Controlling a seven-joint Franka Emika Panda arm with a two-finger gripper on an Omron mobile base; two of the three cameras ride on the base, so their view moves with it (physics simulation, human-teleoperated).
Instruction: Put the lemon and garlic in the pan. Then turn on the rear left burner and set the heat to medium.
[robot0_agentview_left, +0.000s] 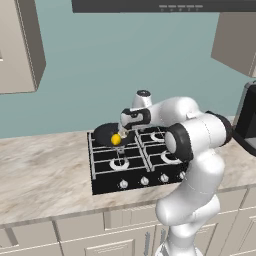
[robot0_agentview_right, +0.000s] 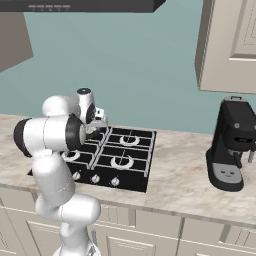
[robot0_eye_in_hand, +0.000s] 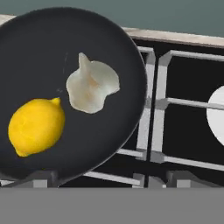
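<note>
The black pan (robot0_eye_in_hand: 52, 48) sits on the rear left burner, whose grate (robot0_eye_in_hand: 148, 127) shows beside the pan's rim. Inside the pan lie the yellow lemon (robot0_eye_in_hand: 36, 127) and, just beside it, the pale garlic (robot0_eye_in_hand: 91, 86). My gripper (robot0_eye_in_hand: 113, 178) hovers right above the pan, open, its two tips spread wide with nothing between them. From the left base view the pan (robot0_agentview_left: 104, 133) holds the lemon (robot0_agentview_left: 116, 139) under my gripper (robot0_agentview_left: 122, 133).
The black cooktop (robot0_agentview_right: 125, 165) has a row of knobs (robot0_agentview_left: 144, 181) along its front edge. A black coffee machine (robot0_agentview_right: 231, 145) stands on the marble counter (robot0_agentview_left: 45, 175) to the right. Wall cabinets and a range hood hang above.
</note>
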